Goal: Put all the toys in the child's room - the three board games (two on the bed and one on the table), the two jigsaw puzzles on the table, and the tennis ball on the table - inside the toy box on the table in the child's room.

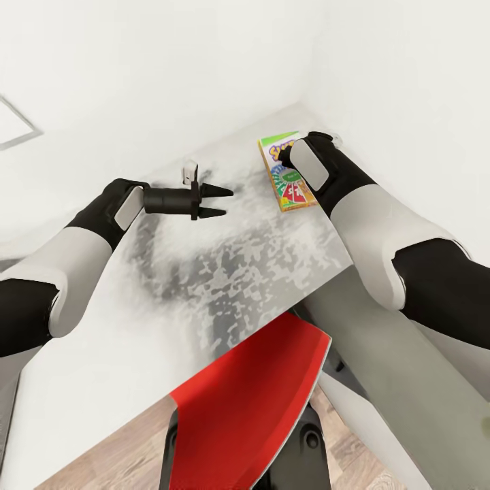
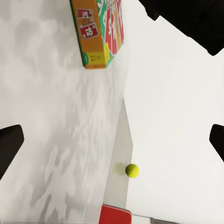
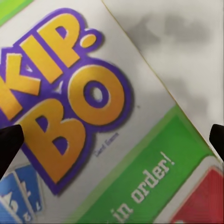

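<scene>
Orange and green, that's the Skip-Bo board game [image 1: 287, 174] lying flat on the white table [image 1: 88, 381], up near the far corner where the two walls meet. Right arm is over it now, wrist bent down, and the right gripper [image 3: 112, 135] is poised directly above the printed lid: through its own camera the big yellow "KIP-BO" lettering [image 3: 60, 100] looms large, with the two dark fingertips [image 3: 9, 144] spread far apart at either edge of the picture. Jaws wide, nothing between them. No contact yet as far as I can judge.

Over on the other side, the left gripper [image 1: 219, 202] hangs out level above the tabletop, pointing toward the box but well short of it, its two pointed fingers parted and empty. Its camera looks along the desk and catches the game's end, and beyond the table edge, low down, the tennis ball [image 2: 132, 170], a small yellow-green dot seemingly off the desk, with a sliver of the red chair [image 1: 252, 401] near it.

So the step in hand looks like the pickup of this game box. Next call: drop the right claw the last bit, straddle the box across its narrow width, since it lies flat and offers little edge, and close firmly. A shallow bite could let it slide on that smooth top. Then it has to travel to the toy box.
</scene>
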Robot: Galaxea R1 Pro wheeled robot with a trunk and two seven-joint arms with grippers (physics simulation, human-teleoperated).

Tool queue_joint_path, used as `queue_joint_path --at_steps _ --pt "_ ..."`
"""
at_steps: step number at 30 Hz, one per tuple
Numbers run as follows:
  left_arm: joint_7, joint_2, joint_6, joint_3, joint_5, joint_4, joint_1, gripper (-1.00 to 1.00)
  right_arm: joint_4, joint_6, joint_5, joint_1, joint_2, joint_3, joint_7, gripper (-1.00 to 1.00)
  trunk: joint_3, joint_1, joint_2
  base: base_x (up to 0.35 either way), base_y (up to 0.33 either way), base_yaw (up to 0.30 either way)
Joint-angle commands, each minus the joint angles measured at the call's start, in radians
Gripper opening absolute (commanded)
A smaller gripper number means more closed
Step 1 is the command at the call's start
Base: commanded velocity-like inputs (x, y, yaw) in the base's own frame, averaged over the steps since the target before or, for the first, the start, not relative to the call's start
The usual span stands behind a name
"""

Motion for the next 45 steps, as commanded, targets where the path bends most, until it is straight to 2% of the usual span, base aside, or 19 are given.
queue_joint_path --at_steps 1,45 --pt "-0.004 0.001 0.004 -0.005 0.002 0.0 -0.001 1.0 0.022 0.006 -0.019 0.0 0.0 0.004 -0.006 1.0 -0.001 0.001 -0.001 -0.028 0.0 0.0" --pt "-0.004 0.0 0.004 -0.005 0.002 0.0 0.005 1.0 0.043 0.007 -0.02 0.0 0.0 0.003 -0.006 1.0 -0.001 0.001 -0.001 -0.077 0.0 0.0"
